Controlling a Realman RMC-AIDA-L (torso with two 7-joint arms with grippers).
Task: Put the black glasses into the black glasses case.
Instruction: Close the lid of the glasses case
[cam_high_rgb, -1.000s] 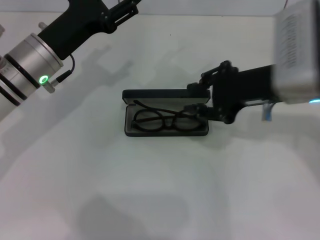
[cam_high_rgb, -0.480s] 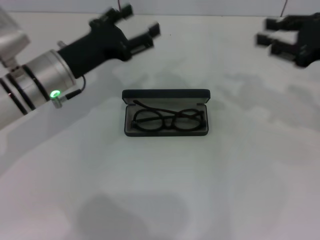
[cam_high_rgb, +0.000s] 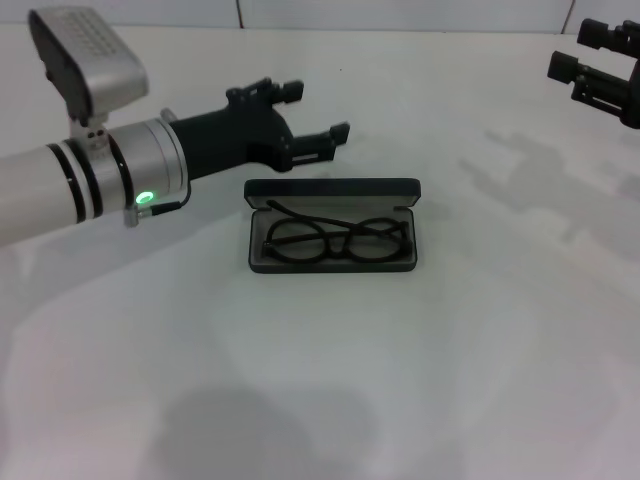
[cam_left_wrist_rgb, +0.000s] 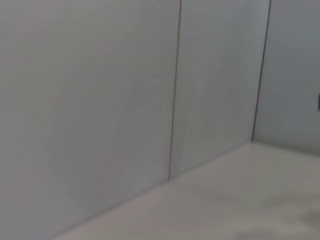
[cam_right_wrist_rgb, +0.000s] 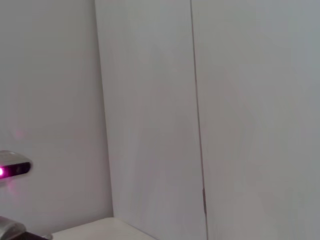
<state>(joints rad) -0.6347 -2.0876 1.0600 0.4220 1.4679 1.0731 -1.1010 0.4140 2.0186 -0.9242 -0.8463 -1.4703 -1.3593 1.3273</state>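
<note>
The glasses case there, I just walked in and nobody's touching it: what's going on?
The black glasses lie inside the open black glasses case on the white table, lid up at the back. Neither arm holds anything. The left end effector hovers open just behind the case's left end, while the right end effector sits open, far off at the table's back right corner. The glasses are in; the lid is not yet shut.

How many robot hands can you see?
2. The black left gripper hangs open just behind the open black hard glasses case that holds the thin black-framed glasses. The black right gripper is at the far right edge, partly cut off.
</note>
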